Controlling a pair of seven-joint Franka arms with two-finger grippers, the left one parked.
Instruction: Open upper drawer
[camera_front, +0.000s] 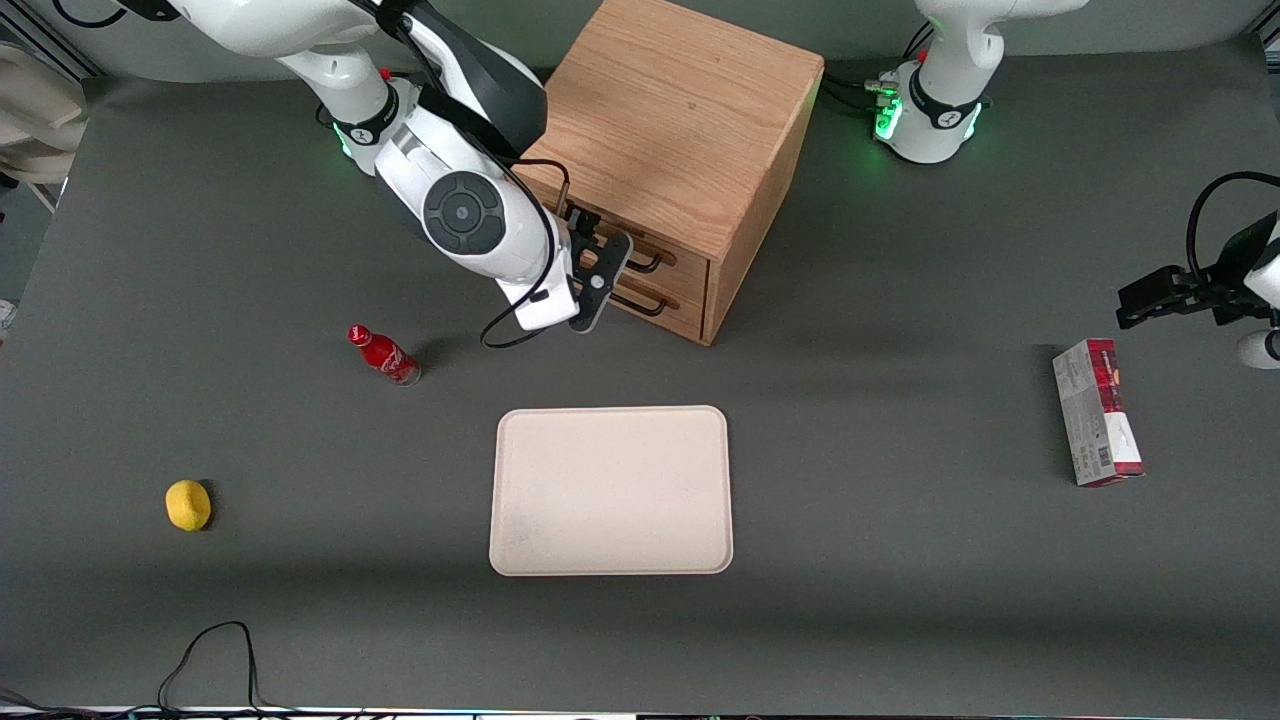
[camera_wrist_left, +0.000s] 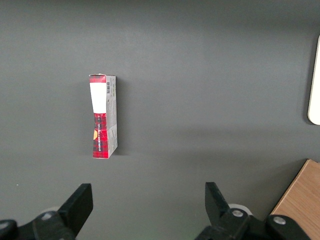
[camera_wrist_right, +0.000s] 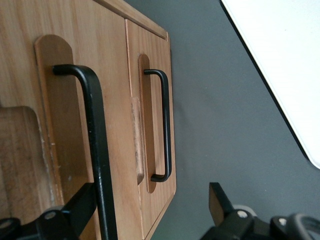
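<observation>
Beige tray mid-table; red bottle, lemon, red-white carton.

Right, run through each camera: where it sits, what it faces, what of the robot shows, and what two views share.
Front view: high above the table, looking down at the cabinet, tray and both arms.
Right wrist view: on the working arm, facing the upper drawer; the open pincer hovers near its handle.
Left wrist view: on the parked arm, facing the carton.
Front and right wrist views share the drawers and tray.
</observation>
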